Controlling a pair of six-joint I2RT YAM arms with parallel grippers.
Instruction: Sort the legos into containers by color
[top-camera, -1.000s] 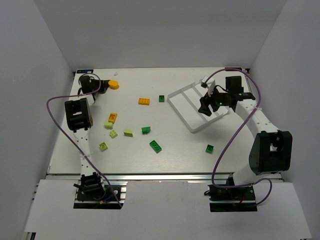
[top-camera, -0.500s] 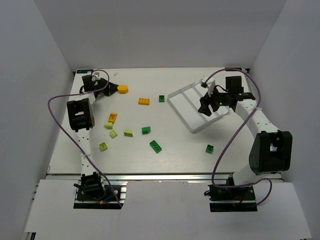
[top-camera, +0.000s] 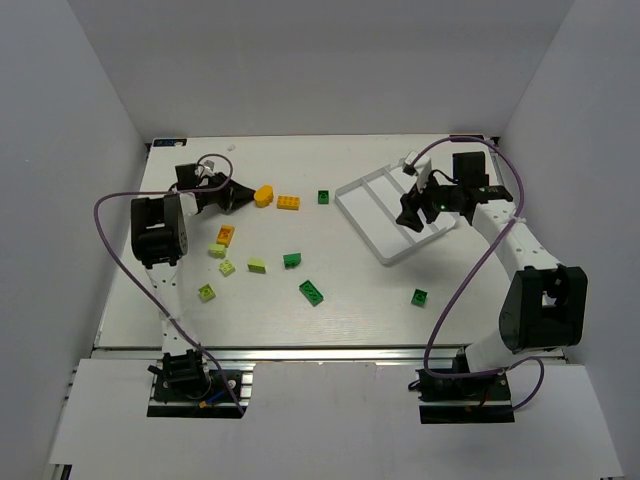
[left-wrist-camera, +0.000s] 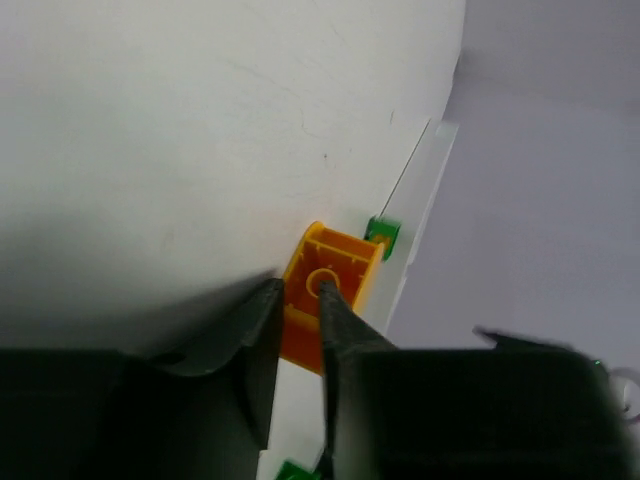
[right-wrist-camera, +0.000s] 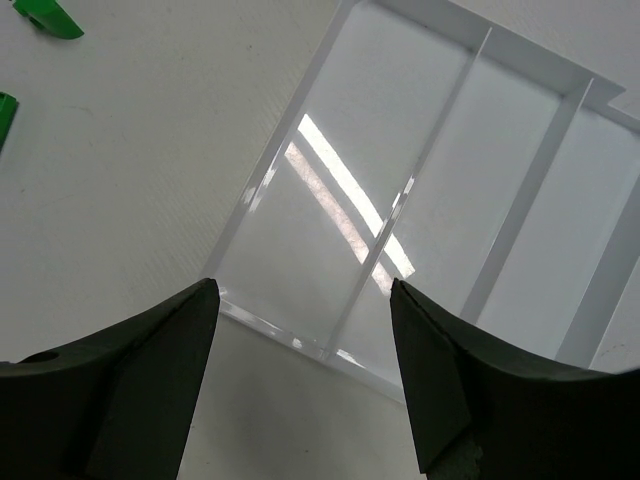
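Top view count: 11 legos (top-camera: 292, 260), all on the table (top-camera: 360, 320) and outside the tray (top-camera: 372, 208).
- Orange x3: round orange piece (top-camera: 264, 195), flat orange brick (top-camera: 289, 203) just beside it, 2nd orange brick (top-camera: 225, 235) nearer the L arm.
- Dk-green bricks (top-camera: 312, 292) x4: one far mid-table, two central, one near side below the tray.
- Yellow-green bricks (top-camera: 228, 267) x4, clustered on the left.
- Tray x1, w/ 3 long compartments, angled, far right.

L gripper (top-camera: 240, 196) sits low at far left, tips at the round orange piece. In the L wrist view its fingers (left-wrist-camera: 255, 330) stand narrow. The piece's hollow underside shows at the tips, w/ one finger across part of it. That view is blurred, so can't tell if the piece is pinched or only touched.

R gripper (top-camera: 412, 215) hangs over the tray and hides part of the compartments from above. In the R wrist view its fingers (right-wrist-camera: 120, 380) are spread wide, w/ tray floor, a divider, the tray's near edge and bare table showing between them. The tray's far end is cut off by the frame edge.
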